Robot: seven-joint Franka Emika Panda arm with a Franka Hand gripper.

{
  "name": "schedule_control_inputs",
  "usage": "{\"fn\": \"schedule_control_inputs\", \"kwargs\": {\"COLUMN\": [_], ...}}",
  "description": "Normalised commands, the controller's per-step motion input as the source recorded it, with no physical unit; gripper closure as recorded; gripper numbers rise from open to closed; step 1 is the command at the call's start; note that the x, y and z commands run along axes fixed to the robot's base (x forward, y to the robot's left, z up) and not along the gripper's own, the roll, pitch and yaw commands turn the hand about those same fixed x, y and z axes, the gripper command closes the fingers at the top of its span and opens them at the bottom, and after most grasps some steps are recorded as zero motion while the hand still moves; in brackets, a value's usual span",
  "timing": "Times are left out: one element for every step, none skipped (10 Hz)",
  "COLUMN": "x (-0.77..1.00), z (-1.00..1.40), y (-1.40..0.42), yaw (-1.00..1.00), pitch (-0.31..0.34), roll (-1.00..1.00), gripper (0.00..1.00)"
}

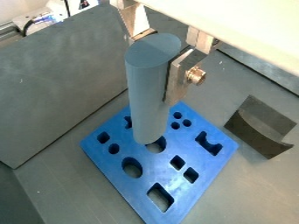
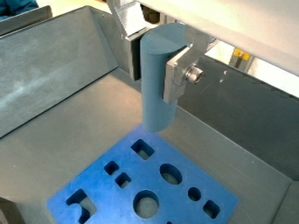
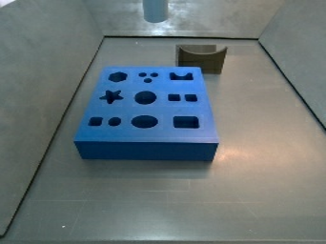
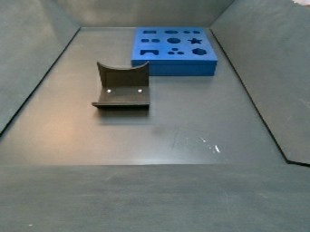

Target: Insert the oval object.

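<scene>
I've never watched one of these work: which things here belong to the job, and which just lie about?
Job:
- oval object, gripped in the claw, above the block
- blue block, with shaped holes

Lying about:
- dark olive block, on the floor, apart from the blue one

We see a grey floor point(image 4: 169, 136) carrying two things: a blue block point(image 3: 147, 110) (flat, with shaped holes) lying directly beneath the gripper point(image 1: 176, 74), and a dark olive block point(image 4: 121, 86) with a curved notch, off to the gripper's side, apart from the blue one.
</scene>
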Motion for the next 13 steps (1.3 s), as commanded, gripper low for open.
{"fn": "schedule_control_inputs", "kwargs": {"x": [-0.15,0.00,-0.38,-0.56,-0.17,-0.11,-0.10,-0.10,-0.07,-0.03,-0.10,-0.11,-0.10], "z": [-0.27,0.00,-0.11,-0.66,-0.68,-0.61,-0.61,-0.62,-0.80,-0.59,-0.29,-0.22,-0.23], "y": [0.00,0.00,0.32,0.00,-0.17,-0.15,-0.16,-0.16,-0.25,-0.17,0.00,0.00,0.00], "yaw": [0.05,0.00,-0.41,-0.43,-0.84,-0.93,-0.93,-0.93,-0.93,-0.93,-0.87,-0.82,-0.84], "pitch": [0.000,0.000,0.027,0.000,-0.190,-0.236,-0.236,-0.241,-0.164,0.057,0.139,0.161,0.136], "roll": [-0.11,-0.02,-0.20,-0.24,-0.08,-0.03,-0.02,-0.01,0.03,0.12,0.14,0.18,0.20], "gripper": [1.00,1.00,1.00,1.00,1.00,1.00,1.00,1.00,1.00,1.00,1.00,1.00,1.00]}}
